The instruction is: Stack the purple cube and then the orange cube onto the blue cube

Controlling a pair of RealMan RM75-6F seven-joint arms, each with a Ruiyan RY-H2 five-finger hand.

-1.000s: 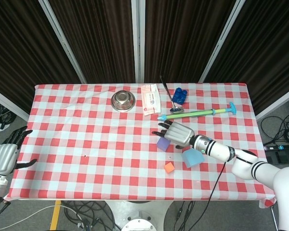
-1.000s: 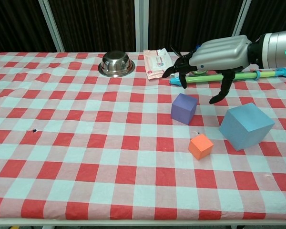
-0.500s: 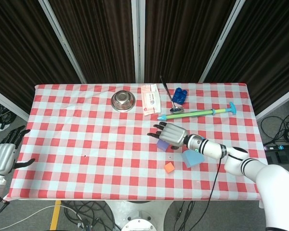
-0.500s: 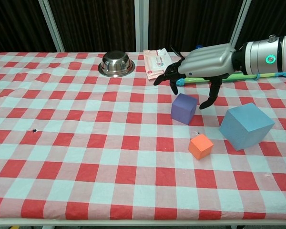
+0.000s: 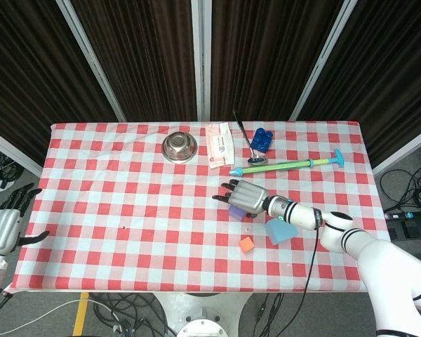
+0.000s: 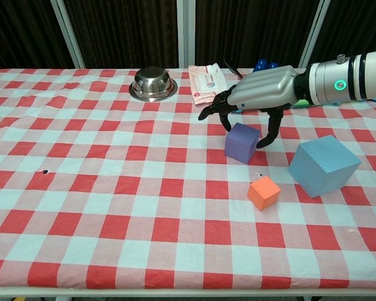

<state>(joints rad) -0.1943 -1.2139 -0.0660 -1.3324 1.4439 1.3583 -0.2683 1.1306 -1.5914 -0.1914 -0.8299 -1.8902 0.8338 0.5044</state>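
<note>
**A:** Where is your right hand (image 6: 258, 95)?

**B:** Look at the middle right of the chest view. Your right hand hangs just over the purple cube (image 6: 241, 142). The fingers (image 6: 214, 108) are spread and bent down. The thumb points down on the right side of the cube. It holds nothing. I cannot tell if any finger touches the cube.

**A:** And where is the purple cube?

**B:** It sits on the table (image 6: 113, 188), on the red and white cloth, a bit right of the middle. In the head view your hand (image 5: 247, 196) covers most of it, and only a bit of purple (image 5: 236, 212) peeks out below.

**A:** Where are the other two cubes?

**B:** The orange cube (image 6: 264, 192) is the small one. It sits lower in the frame, just below and a bit right of the purple one. The blue cube (image 6: 323, 165) is the big one. It sits to the right of both, near the right edge of the chest view. None of the cubes is on top of another.

**A:** What about your left hand?

**B:** Your left hand (image 5: 5, 226) is at the far left edge of the head view, off the side of the table. Its fingers are apart and it holds nothing.

**A:** What else is on the table?

**B:** At the top there is a shiny metal bowl (image 6: 153, 83) and, to its right, a flat white packet (image 6: 207, 82).
</note>
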